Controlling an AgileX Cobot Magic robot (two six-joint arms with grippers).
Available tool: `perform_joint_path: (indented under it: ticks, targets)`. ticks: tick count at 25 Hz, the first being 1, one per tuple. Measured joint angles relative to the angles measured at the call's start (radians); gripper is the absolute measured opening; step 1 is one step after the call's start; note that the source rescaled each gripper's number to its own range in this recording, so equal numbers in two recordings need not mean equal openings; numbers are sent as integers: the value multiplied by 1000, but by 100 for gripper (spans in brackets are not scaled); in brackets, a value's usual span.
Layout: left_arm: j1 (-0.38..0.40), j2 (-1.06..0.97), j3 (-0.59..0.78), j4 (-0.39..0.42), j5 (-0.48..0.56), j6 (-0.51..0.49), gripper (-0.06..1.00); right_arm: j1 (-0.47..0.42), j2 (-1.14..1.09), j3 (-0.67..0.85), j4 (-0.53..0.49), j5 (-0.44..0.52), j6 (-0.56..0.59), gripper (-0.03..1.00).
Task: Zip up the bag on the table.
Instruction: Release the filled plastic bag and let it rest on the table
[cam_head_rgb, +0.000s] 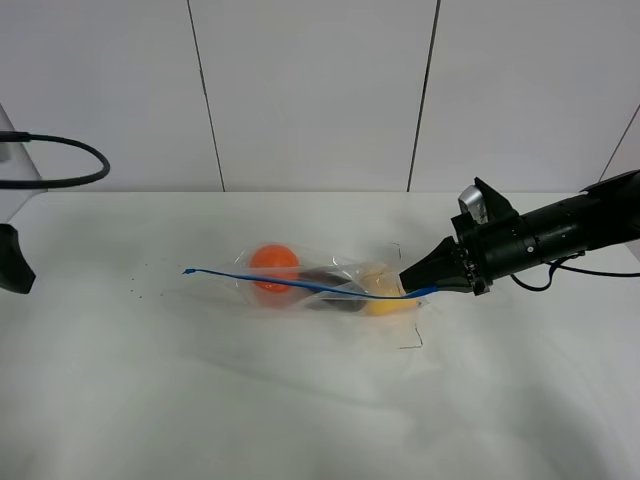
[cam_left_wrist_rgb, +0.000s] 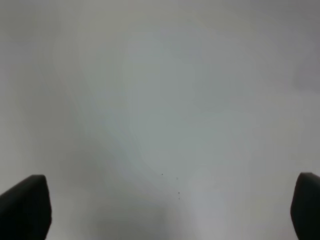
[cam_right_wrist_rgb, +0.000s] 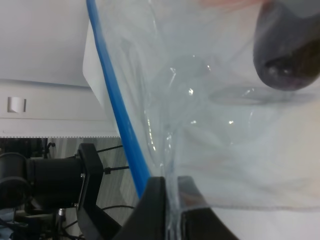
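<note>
The clear bag (cam_head_rgb: 325, 280) lies in the middle of the white table (cam_head_rgb: 300, 400), with an orange fruit (cam_head_rgb: 274, 266), a dark fruit and a yellow fruit (cam_head_rgb: 385, 300) inside. Its blue zipper strip (cam_head_rgb: 300, 283) runs from the left tip to the right end. My right gripper (cam_head_rgb: 418, 280) is shut on the bag's right end; in the right wrist view the right gripper (cam_right_wrist_rgb: 170, 185) pinches clear plastic beside the blue strip (cam_right_wrist_rgb: 117, 110), with the dark fruit (cam_right_wrist_rgb: 287, 50) close by. My left gripper (cam_left_wrist_rgb: 165, 210) hangs open over bare table, far left of the bag.
A black cable (cam_head_rgb: 60, 160) loops at the far left edge above the left arm (cam_head_rgb: 12, 262). Tiny dark specks (cam_head_rgb: 140, 290) dot the table left of the bag. A white panelled wall (cam_head_rgb: 320, 90) stands behind the table.
</note>
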Motion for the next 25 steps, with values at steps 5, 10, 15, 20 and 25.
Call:
perform_joint_path:
  ticks: [5, 10, 15, 20, 25]
  targets:
    - [0, -266, 110, -4, -11, 1, 100, 0, 0, 0, 0, 0, -1, 0]
    - [0, -522, 188, -5, -21, 4, 100, 0, 0, 0, 0, 0, -9, 0]
    - [0, -705, 254, -66, -13, 24, 100, 0, 0, 0, 0, 0, -17, 0]
    - [0, -860, 323, -162, 35, 142, 100, 0, 0, 0, 0, 0, -18, 0]
    - [0, -960, 366, -197, 50, 155, 100, 0, 0, 0, 0, 0, -18, 0]
